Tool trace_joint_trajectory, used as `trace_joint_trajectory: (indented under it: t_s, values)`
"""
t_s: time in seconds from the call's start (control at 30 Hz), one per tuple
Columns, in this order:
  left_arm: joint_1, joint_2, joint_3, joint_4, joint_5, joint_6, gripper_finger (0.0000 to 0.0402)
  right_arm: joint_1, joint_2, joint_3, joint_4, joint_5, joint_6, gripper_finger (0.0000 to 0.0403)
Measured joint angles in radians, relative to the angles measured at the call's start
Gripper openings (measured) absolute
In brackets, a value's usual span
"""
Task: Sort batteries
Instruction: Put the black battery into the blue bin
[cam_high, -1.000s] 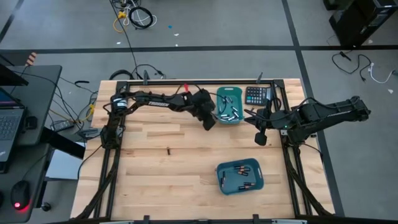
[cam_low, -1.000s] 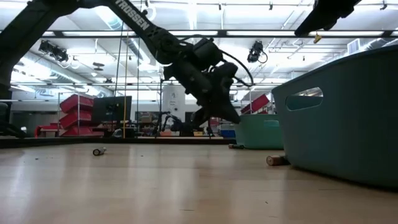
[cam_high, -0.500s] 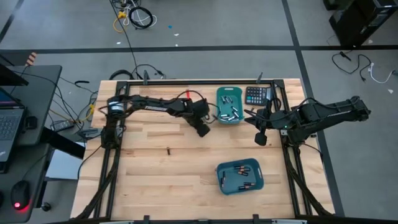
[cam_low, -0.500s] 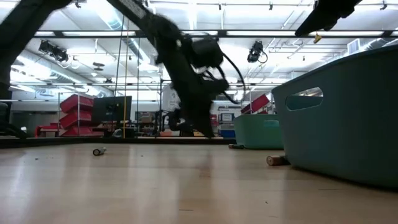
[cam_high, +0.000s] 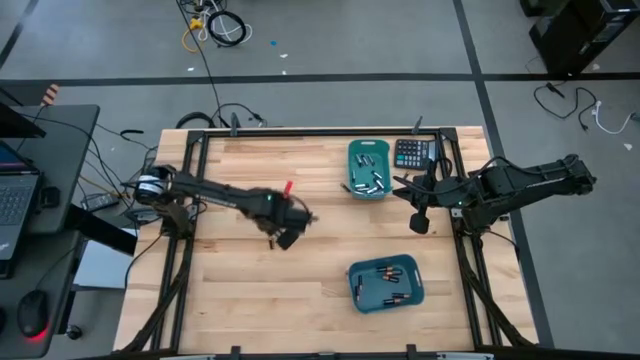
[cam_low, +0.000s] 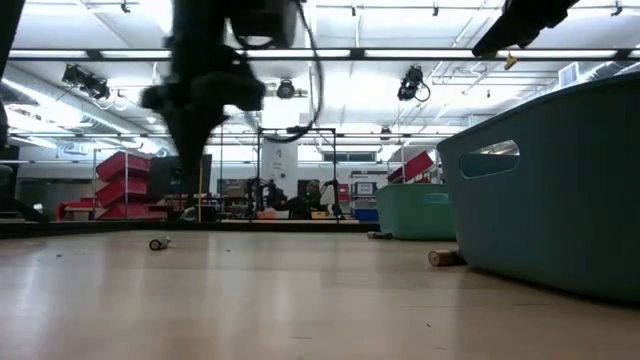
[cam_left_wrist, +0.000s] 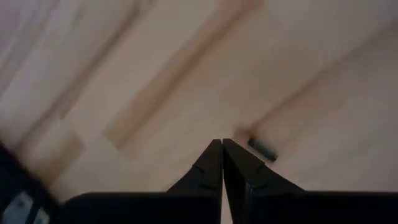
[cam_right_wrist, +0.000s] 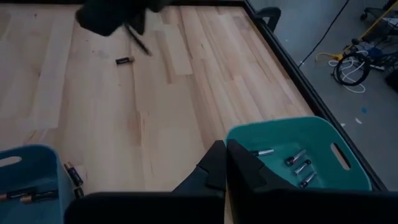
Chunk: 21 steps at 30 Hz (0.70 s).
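In the low view, a dark smeared arm (cam_low: 205, 90) in the upper left is too blurred to make out its fingers. The big teal plastic bin (cam_low: 560, 190) is cut off by the right edge, its contents hidden. The left wrist view's small dark cylindrical battery (cam_left_wrist: 263, 147) is blurred, its markings unreadable.
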Motion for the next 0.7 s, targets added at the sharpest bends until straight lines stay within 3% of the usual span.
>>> trace_joint_trajectory:
  t_s: [0.27,0.53,0.7]
  values:
    - [-0.129,0.001,-0.097,-0.024,0.013,-0.281,0.0078,0.000,0.000,0.000,-0.002,-0.050,0.000,0.0001]
    - [-0.244,0.001,-0.110,0.054,-0.142,-0.577,0.0140,0.000,0.000,0.000,-0.003,-0.091,-0.001,0.0000]
    - [-0.263,0.005,-0.109,0.127,-0.209,-0.643,0.0157,0.000,0.000,0.000,-0.003,-0.106,0.002,0.0001]
